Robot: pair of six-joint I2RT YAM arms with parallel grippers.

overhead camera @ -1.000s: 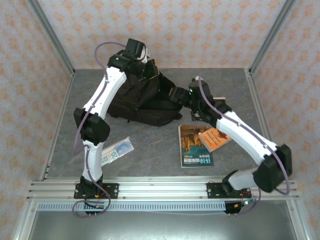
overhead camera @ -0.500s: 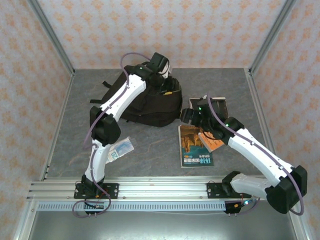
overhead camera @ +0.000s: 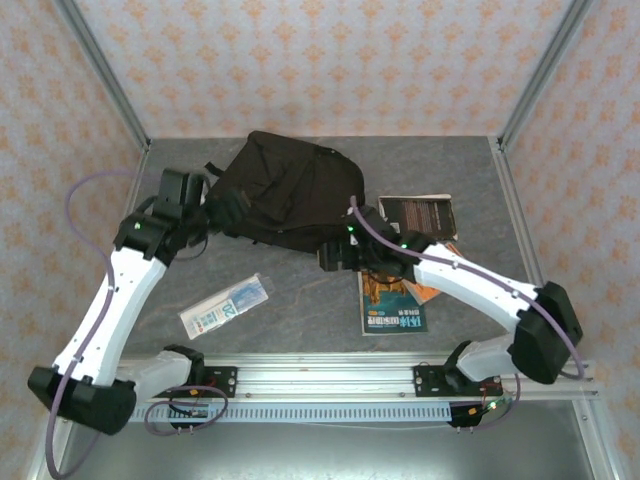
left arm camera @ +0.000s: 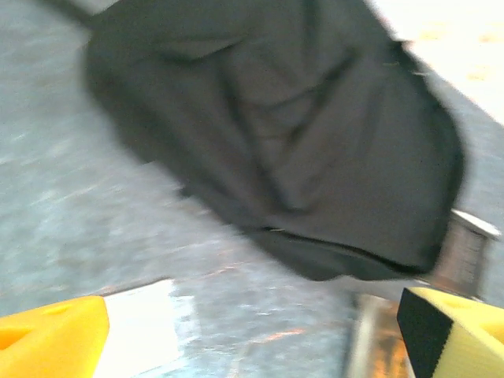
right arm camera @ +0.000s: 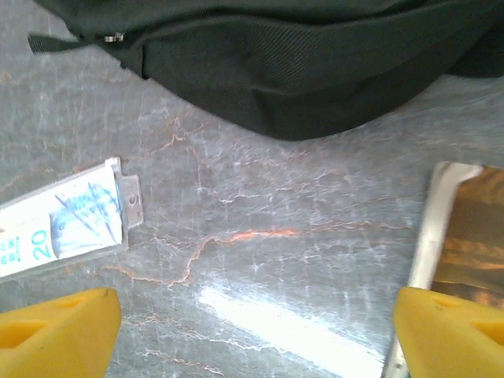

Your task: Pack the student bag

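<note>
My left gripper [left arm camera: 252, 339] is wide open and empty, facing the student bag [overhead camera: 290, 195]. My right gripper [right arm camera: 252, 335], also wide open, holds nothing above the table [right arm camera: 260, 197].

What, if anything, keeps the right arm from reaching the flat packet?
Probably nothing, so likely yes: the right gripper hangs open over the table, and the packet lies flat and uncovered beside it, apart from the student bag.

Black student bag [overhead camera: 290, 190] — grey veined table [overhead camera: 300, 310], orange-flowered walls [overhead camera: 350, 60].
</note>
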